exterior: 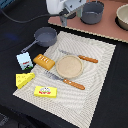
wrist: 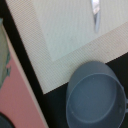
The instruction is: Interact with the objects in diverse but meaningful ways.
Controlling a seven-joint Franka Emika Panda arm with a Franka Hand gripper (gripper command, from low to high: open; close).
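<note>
The dark grey long-handled pan sits off the placemat's far left corner and fills much of the wrist view. The pale blue milk carton, bread loaf, cheese wedge and flat yellow box lie along the placemat's left side in the exterior view. My gripper hangs above the placemat's far edge, just to the exterior view's right of the pan, touching nothing. Its fingers are too small and blurred to tell whether they are open. They do not show in the wrist view.
A round wooden plate lies mid-placemat between two orange-handled utensils; one blade shows in the wrist view. A pink board behind holds a grey pot and a bowl.
</note>
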